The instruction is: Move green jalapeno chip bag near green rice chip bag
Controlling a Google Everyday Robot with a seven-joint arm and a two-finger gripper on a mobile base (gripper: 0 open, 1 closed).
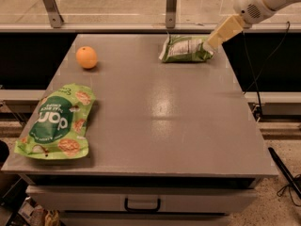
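Your gripper [208, 44] is at the far right of the table [160, 112], with its tip at the right end of the green jalapeno chip bag [184, 49]. I cannot tell whether it is open or closed. The bag lies near the far edge, and its long axis runs left to right, so it stretches away to the left of the gripper. The green rice chip bag [59, 122] lies flat at the near left corner, well apart. An orange [87, 57] sits at the far left. I think you must bring the bag diagonally toward the near left.
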